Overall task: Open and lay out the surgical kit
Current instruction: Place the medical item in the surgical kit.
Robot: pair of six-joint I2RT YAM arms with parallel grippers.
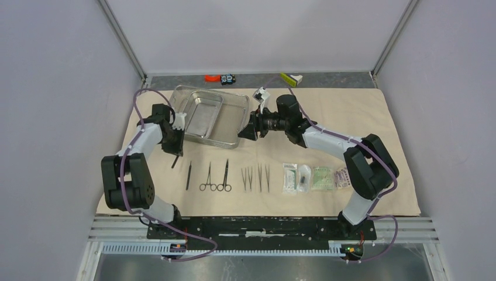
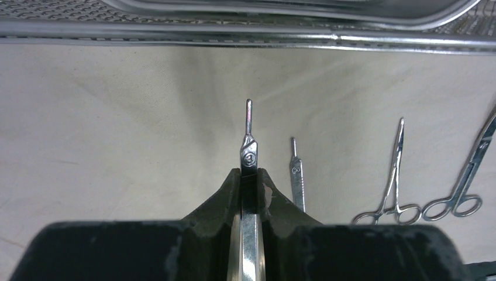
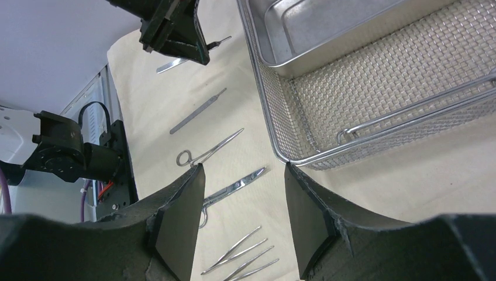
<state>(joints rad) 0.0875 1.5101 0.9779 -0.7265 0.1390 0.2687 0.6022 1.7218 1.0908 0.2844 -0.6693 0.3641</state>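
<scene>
**mik_r:** Where's the kit at right now? Looks mostly unpacked from the top cam.

**dex04:** Pretty much. The beige cloth wrap [image 1: 362,117] is spread flat over the desk. The wire-mesh steel tray [image 1: 234,108] sits on its far-left part, with the smaller inner tray [image 1: 202,117] inside it, over on the left side. Closer to the arms there's a neat row on the cloth. From left to right it's a scalpel handle [image 1: 188,175], ring-handled forceps [image 1: 208,178], scissors [image 1: 224,177], four tweezers [image 1: 259,177], then four sealed packets [image 1: 321,178] side by side.

**mik_r:** And the arms?

**dex04:** The left fingers [image 2: 231,193] are pinched tight on a second scalpel handle [image 2: 248,146]. Its thin end sticks out past the tips, over the cloth just left of the row and on the near side of the tray. Can't tell if it's touching the cloth. The right fingers [image 3: 181,216] are spread wide with nothing gripped. They're at the tray's near-right corner, and the corner is right by one fingertip. Can't say if it's actually touching.

**mik_r:** What's the stuff at the back?

**dex04:** Small orange and black pieces [image 1: 219,78] and a yellow-green and white object [image 1: 290,78], on the bare strip past the cloth's far edge.
</scene>
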